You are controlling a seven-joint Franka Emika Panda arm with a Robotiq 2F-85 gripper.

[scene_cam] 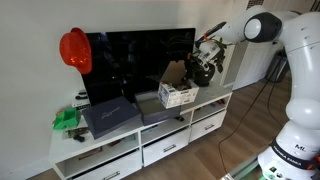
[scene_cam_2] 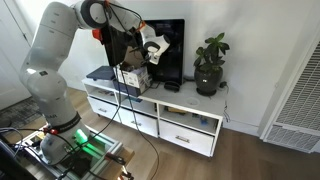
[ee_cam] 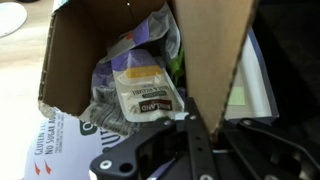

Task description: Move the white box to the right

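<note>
The white box (scene_cam: 178, 95) hangs from my gripper above the white TV cabinet (scene_cam: 215, 101) in front of the TV. Its brown cardboard flaps stand open. It also shows in an exterior view (scene_cam_2: 132, 78). My gripper (scene_cam: 192, 64) reaches down from the arm and is shut on one upright brown flap (ee_cam: 205, 70) of the box. In the wrist view the flap sits between my two black fingers (ee_cam: 196, 128). The box's white printed side (ee_cam: 50, 140) is at the lower left. Inside lie crumpled food packets (ee_cam: 135, 90).
A flat dark navy box (scene_cam: 110, 117) and a flat grey box (scene_cam: 155, 109) lie on the cabinet. A red helmet (scene_cam: 74, 48), a green object (scene_cam: 66, 120), the TV (scene_cam: 135, 60) and a potted plant (scene_cam_2: 210, 65) also stand there.
</note>
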